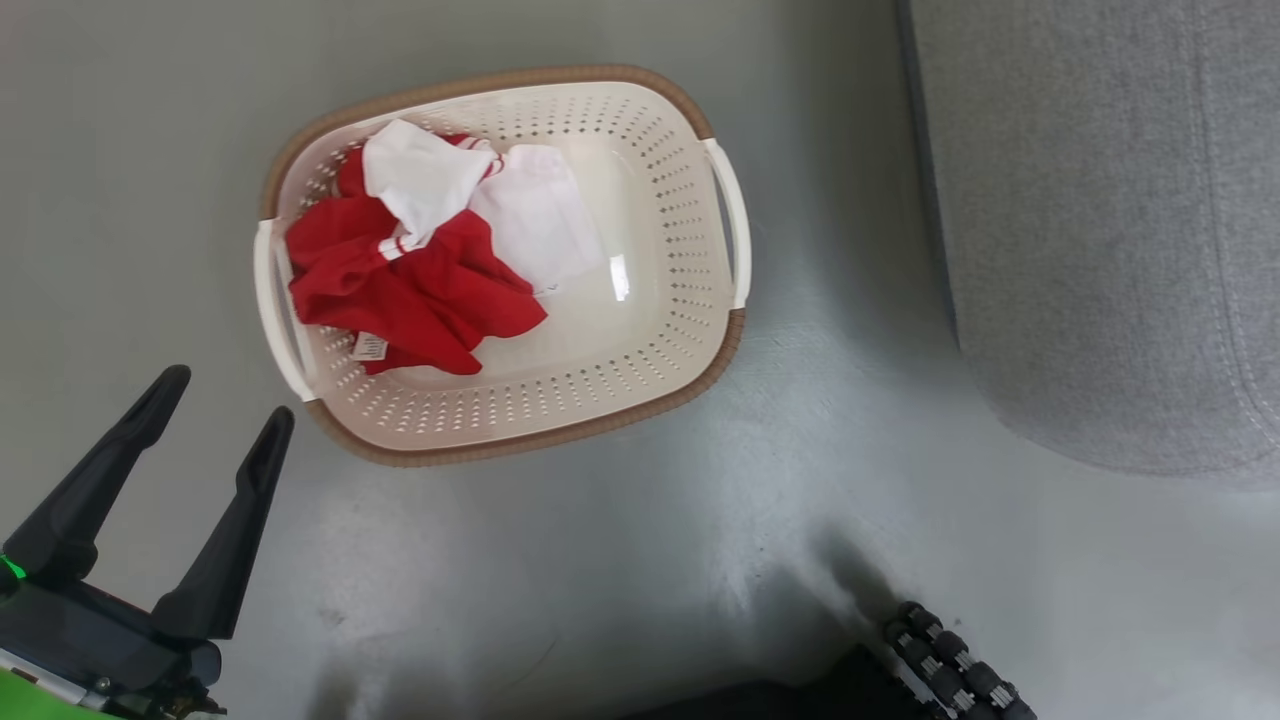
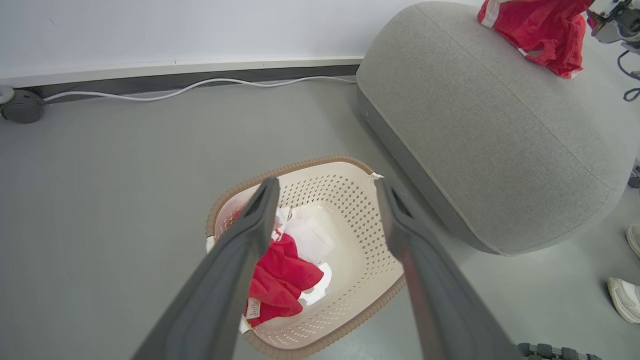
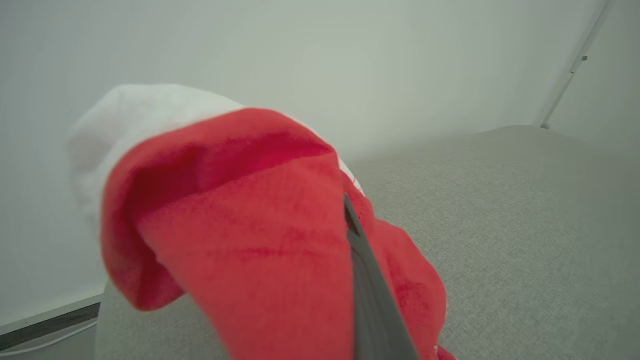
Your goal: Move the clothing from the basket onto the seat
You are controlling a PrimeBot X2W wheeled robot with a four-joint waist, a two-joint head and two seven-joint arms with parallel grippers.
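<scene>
L claw (image 1: 229, 395) (image 2: 327, 182): released, two long dark fingers spread wide, nothing btwn them. It hangs above the floor, just off the near-left corner of the cream-white perforated plastic laundry basket (image 1: 520, 440) (image 2: 360, 235) w/ the brown woven-look rim. Not touching it.

R claw (image 3: 330, 215): clenched on a soft red garment w/ a white panel (image 3: 240, 240) (image 2: 545, 30). One grey finger (image 3: 365, 280) shows in the right wrist view; the other is under the cloth, which bunches up over the claw. The cloth is up over the big grey fabric-upholstered sofa (image 3: 525, 225) (image 2: 500, 150) (image 1: 1100, 250). In the left wrist view its lower folds hang down at the sofa top; can't tell if they touch.

The basket sits upright on the grey floor (image 1: 600, 560), near the sofa on my right, a strip of floor btwn them. Inside, against the left end, lies the crumpled red-and-white clothing (image 1: 400, 280) (image 2: 282, 280): red folds nearer me, white panels farther, white stripe trim in the middle, a small white label (image 1: 368, 347) at the near edge. The right half of the basket bottom is bare & glossy.

Farther out, a white cable (image 2: 200, 85) runs along the wall base to a grey round unit (image 2: 20, 105). A pale shoe (image 2: 625, 300) shows at the edge past the sofa's end.
</scene>
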